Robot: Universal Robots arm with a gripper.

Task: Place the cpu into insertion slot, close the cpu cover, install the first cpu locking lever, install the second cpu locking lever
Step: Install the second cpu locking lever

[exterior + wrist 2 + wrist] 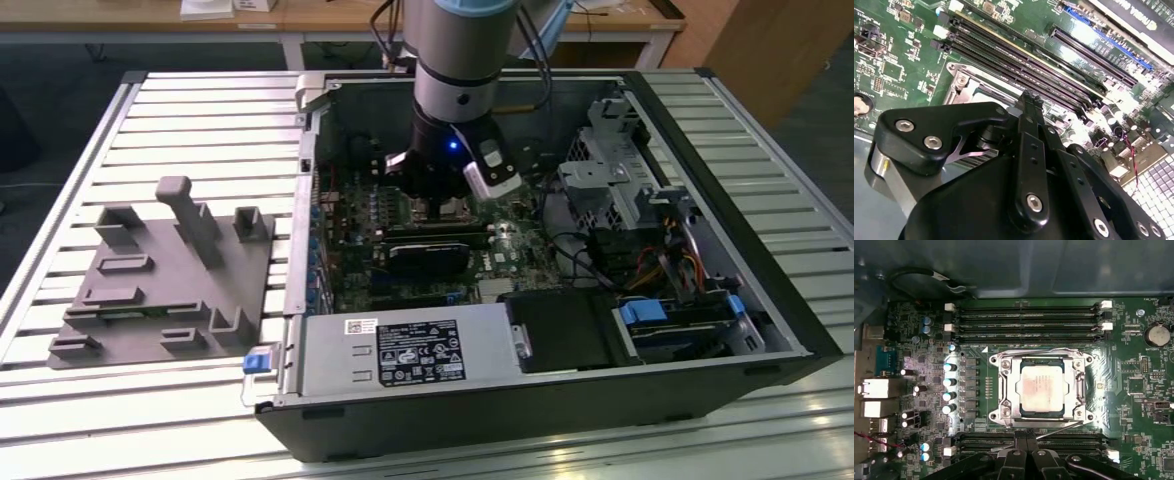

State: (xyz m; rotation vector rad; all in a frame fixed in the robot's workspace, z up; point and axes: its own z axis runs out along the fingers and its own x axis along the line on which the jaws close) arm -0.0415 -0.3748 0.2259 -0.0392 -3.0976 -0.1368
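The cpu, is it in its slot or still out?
In. In the first wrist view the cpu sits flat in the insertion slot, and the cpu cover lies down around it.

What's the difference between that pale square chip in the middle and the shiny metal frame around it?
In the first wrist view, the chip is a solid, dull silver-tan square, while the metal frame is a brighter grey plate with a large window cut through it. The chip is smaller and sits inside that window; the frame borders it on all sides. Both are square, lie flat on the green board and share one centre.
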